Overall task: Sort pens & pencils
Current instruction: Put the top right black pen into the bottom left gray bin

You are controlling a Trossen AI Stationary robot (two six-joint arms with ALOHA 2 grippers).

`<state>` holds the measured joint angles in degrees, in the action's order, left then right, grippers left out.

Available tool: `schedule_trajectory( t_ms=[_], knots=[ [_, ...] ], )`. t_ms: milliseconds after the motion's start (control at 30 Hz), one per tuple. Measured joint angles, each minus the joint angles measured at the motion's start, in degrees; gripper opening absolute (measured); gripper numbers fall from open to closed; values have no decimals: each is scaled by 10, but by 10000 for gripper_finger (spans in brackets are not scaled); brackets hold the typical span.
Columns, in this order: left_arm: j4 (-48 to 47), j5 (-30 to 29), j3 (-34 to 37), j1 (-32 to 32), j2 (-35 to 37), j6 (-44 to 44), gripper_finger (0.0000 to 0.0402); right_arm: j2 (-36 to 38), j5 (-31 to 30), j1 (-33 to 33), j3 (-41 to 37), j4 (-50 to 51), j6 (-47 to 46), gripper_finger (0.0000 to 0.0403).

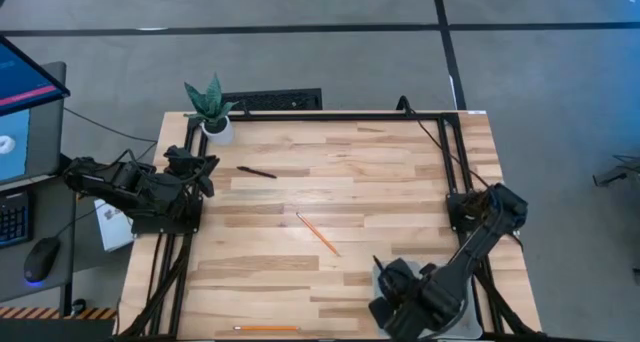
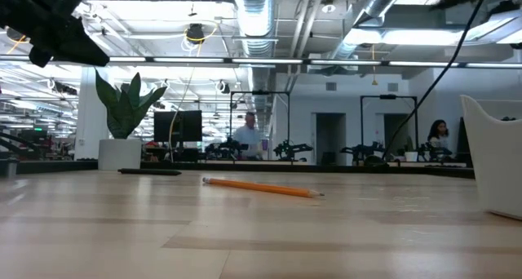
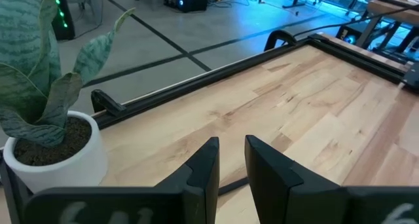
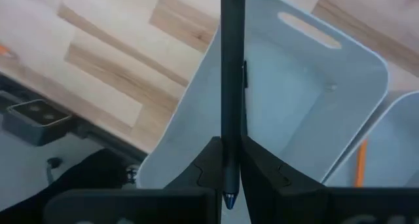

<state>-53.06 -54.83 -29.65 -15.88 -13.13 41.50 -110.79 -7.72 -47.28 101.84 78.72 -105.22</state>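
My right gripper (image 1: pixel 400 294) is near the table's front right corner, above a white bin (image 4: pixel 308 86), and is shut on a black pen (image 4: pixel 232 67). A second white bin (image 4: pixel 393 139) beside it holds an orange pencil (image 4: pixel 359 162). Another black pen (image 1: pixel 257 172) lies flat on the table at the far left, just right of my left gripper (image 1: pixel 205 167). That gripper hovers with a narrow gap between its fingers and nothing in it. One orange pencil (image 1: pixel 317 233) lies flat at mid-table, another (image 1: pixel 265 328) at the front edge. My right gripper pinches the black pen's barrel (image 4: pixel 231 129) between its two fingers (image 4: pixel 203 168), close to the end with the bluish tip (image 4: pixel 229 199). The fingers come from above, pointing down, across the pen. The pen is lifted clear over the white bin.
A potted plant (image 1: pixel 213 107) stands at the table's far left corner, near my left gripper. A black frame rail (image 1: pixel 330 115) runs along the far edge. The wide middle of the wooden table (image 1: pixel 380 182) holds only the one pencil.
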Motion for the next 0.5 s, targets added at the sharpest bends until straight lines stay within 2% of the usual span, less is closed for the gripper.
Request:
schedule_trajectory(
  t_ms=[233, 500],
  knots=[
    [0, 3, 0, 0, 0, 3, 64, -36, 16, -9, 0, -2, -15, 61],
    [-1, 3, 0, 0, 0, 3, 64, -48, 21, -45, 0, 3, -85, 61]
  ],
)
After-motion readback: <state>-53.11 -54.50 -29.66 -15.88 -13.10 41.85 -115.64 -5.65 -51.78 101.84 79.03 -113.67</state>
